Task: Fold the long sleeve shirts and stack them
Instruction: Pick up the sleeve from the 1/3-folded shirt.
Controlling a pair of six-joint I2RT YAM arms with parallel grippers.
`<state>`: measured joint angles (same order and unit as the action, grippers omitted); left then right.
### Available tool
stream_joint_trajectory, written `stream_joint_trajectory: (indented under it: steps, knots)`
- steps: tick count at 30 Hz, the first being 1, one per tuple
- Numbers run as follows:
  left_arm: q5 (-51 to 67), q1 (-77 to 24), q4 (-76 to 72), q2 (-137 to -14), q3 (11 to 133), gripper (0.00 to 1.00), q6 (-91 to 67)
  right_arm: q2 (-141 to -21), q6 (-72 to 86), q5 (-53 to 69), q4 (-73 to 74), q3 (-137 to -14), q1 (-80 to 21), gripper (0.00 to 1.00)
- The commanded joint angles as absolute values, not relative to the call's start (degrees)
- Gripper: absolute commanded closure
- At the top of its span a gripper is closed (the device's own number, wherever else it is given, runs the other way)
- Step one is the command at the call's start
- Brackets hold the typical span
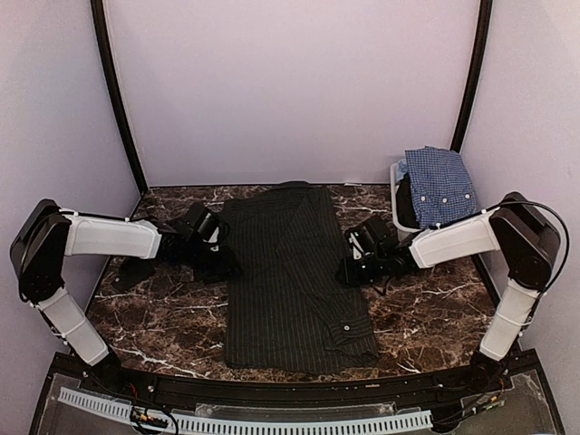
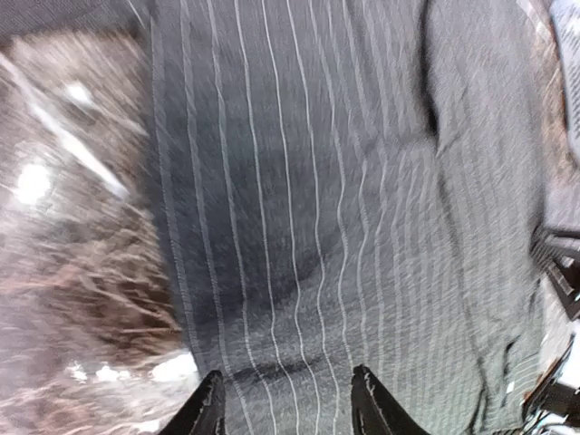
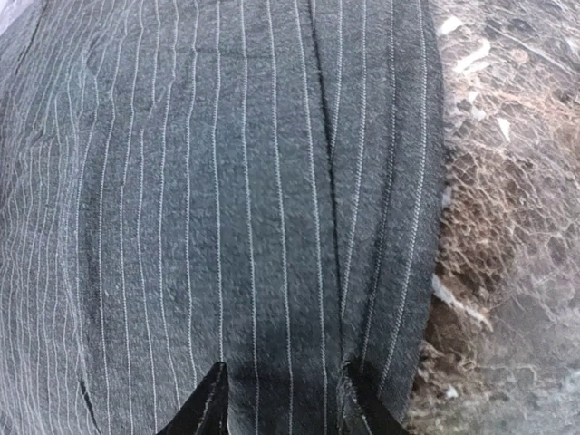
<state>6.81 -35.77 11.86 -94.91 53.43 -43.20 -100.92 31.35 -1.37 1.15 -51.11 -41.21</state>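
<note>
The black pinstriped shirt point(image 1: 294, 276) lies flat on the marble table, its right sleeve folded in and its left sleeve still sticking out to the left. My left gripper point(image 1: 227, 263) is low at the shirt's left edge. In the left wrist view its fingers point(image 2: 210, 408) stand apart over the striped cloth point(image 2: 317, 199), nothing pinched between them. My right gripper point(image 1: 349, 269) is at the shirt's right edge. It is open too, its fingers point(image 3: 213, 408) spread over the cloth point(image 3: 245, 181) midway along that edge. The blue-and-white checked shirt point(image 1: 439, 186) sits bunched in the basket at the back right.
The white basket point(image 1: 396, 186) stands against the back right corner, close behind my right arm. Brown marble tabletop point(image 1: 163, 317) shows on both sides of the shirt. Pale walls close in the table at the back and sides.
</note>
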Motion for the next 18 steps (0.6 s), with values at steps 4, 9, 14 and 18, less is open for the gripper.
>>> stream_joint_trajectory:
  steps: [4,9,14,18]
  knots:
    - [-2.2,-27.1,15.9,-82.6,50.5,0.53,-44.2,-95.0,29.3,-3.4,10.1,-55.4,-43.3,0.56]
    - [-11.2,-20.6,20.9,-74.4,48.7,0.53,-45.6,-92.3,29.1,-4.7,12.6,-57.8,-45.5,0.54]
    - [-14.9,-11.8,23.7,-68.6,45.4,0.48,-47.2,-90.0,28.5,-4.4,13.1,-58.9,-47.5,0.53]
    - [-14.3,-3.6,24.5,-64.2,42.0,0.47,-48.3,-88.1,28.0,-3.9,13.3,-58.8,-48.5,0.53]
